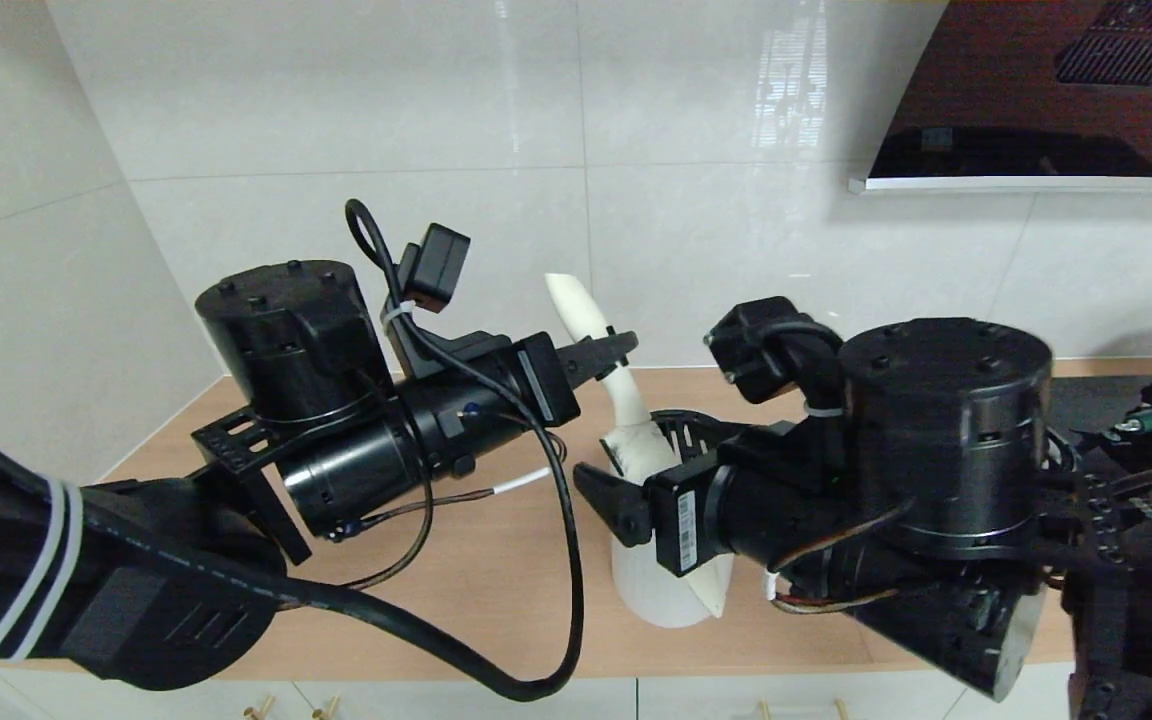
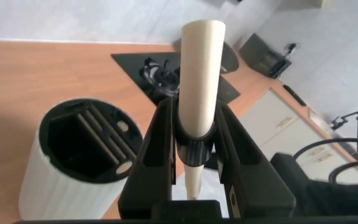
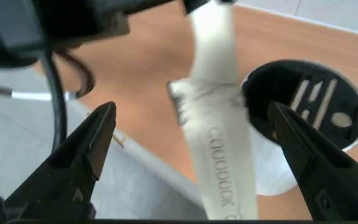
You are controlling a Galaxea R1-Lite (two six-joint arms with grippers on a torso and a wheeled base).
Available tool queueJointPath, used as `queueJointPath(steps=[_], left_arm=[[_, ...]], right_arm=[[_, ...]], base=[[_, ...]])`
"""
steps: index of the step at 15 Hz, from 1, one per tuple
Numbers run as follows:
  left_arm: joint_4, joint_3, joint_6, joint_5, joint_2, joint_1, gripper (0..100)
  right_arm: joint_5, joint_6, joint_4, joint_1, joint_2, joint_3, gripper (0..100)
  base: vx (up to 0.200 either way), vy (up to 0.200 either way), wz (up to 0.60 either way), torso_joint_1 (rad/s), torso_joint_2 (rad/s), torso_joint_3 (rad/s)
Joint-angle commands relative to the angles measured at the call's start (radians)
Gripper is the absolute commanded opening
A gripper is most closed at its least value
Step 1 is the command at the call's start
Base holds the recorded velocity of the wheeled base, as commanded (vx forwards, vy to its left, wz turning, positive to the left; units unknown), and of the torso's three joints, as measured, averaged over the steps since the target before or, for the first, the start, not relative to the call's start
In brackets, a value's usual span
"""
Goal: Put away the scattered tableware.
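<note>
Since the task is to stow loose tableware, the wooden desk point(image 1: 496, 590) matters mainly as the base for the white holder point(image 1: 656, 598). The holder stands near the desk's front edge with its dark slotted top facing up and a few pale sticks point(image 2: 98, 134) already inside. The cream utensil point(image 1: 578, 305) hangs in the air close above the holder, roughly upright, handle end up and broad end down. It touches neither holder nor desk, and I cannot tell whether it is squarely over the opening. The left gripper point(image 1: 608, 355) has its jaws clenched on the handle, part-way down it. The right gripper point(image 3: 191, 115) sits lower with its jaws released and spread wide, one on each side of the broad end and apart from it. I judge the step in hand to be a hand-over to the left arm. The broad end should be lined up over a free slot, away from the sticks, before anything lets go. The left jaws should keep a firm grip until then, or the utensil may swing or slip. The lowering should be slow and vertical, since a tilted entry could catch the rim and tip the holder.
</note>
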Motion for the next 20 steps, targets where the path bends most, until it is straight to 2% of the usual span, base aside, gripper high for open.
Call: queueJointPath(steps=[1, 3, 4, 5, 6, 7, 8, 9, 10, 12, 14, 16, 19, 20], left_arm=[[-0.022, -0.004, 0.007, 0.002, -0.053, 0.025, 0], [-0.022, -0.093, 0.047, -0.003, -0.074, 0.074, 0], [-0.021, -0.125, 0.081, -0.003, -0.074, 0.091, 0], [-0.019, -0.147, 0.11, -0.004, -0.073, 0.1, 0], [-0.018, -0.177, 0.17, -0.004, -0.068, 0.117, 0], [-0.018, -0.173, 0.205, -0.003, -0.068, 0.115, 0], [-0.018, -0.165, 0.225, -0.003, -0.068, 0.111, 0], [-0.021, -0.124, 0.348, 0.002, -0.056, 0.088, 0], [-0.022, -0.116, 0.429, 0.008, -0.03, 0.077, 0], [-0.028, -0.108, 0.549, 0.068, 0.009, 0.051, 0], [-0.076, -0.108, 0.576, 0.105, 0.045, 0.014, 0], [-0.131, -0.122, 0.578, 0.117, 0.071, 0.002, 0], [-0.09, -0.249, 0.578, 0.145, 0.098, 0.002, 0], [-0.07, -0.249, 0.573, 0.155, 0.096, 0.005, 0]], right_arm=[[0.002, -0.007, 0.004, -0.096, -0.148, 0.011, 100], [0.018, -0.061, 0.008, -0.196, -0.238, 0.011, 100], [0.018, -0.086, 0.008, -0.217, -0.264, 0.019, 100], [0.018, -0.092, 0.008, -0.224, -0.278, 0.024, 100], [0.018, -0.095, 0.008, -0.225, -0.295, 0.027, 100], [0.018, -0.095, 0.008, -0.227, -0.292, 0.028, 100], [0.018, -0.096, 0.008, -0.227, -0.289, 0.031, 100], [0.018, -0.106, 0.008, -0.227, -0.269, 0.044, 100], [0.018, -0.11, 0.008, -0.227, -0.258, 0.044, 100], [0.018, -0.113, 0.008, -0.227, -0.258, 0.045, 100], [0.019, -0.113, 0.007, -0.227, -0.257, 0.054, 100], [0.019, -0.113, 0.007, -0.227, -0.249, 0.054, 100], [0.019, -0.113, 0.004, -0.244, -0.257, 0.056, 100], [0.019, -0.113, 0.004, -0.244, -0.258, 0.056, 100]], base=[[0.0, 0.0, 0.0, 0.0, 0.0, 0.0], [0.0, 0.0, 0.0, 0.0, 0.0, 0.0], [0.0, 0.0, 0.0, 0.0, 0.0, 0.0], [0.0, 0.0, 0.0, 0.0, 0.0, 0.0], [0.0, 0.0, 0.0, 0.0, 0.0, 0.0], [0.0, 0.0, 0.0, 0.0, 0.0, 0.0], [0.0, 0.0, 0.0, 0.0, 0.0, 0.0], [0.0, 0.0, 0.0, 0.0, 0.0, 0.0], [0.0, 0.0, 0.0, 0.0, 0.0, 0.0], [0.0, 0.0, 0.0, 0.0, 0.0, 0.0], [0.0, 0.0, 0.0, 0.0, 0.0, 0.0], [0.0, 0.0, 0.0, 0.0, 0.0, 0.0], [0.0, 0.0, 0.0, 0.0, 0.0, 0.0], [0.0, 0.0, 0.0, 0.0, 0.0, 0.0]])
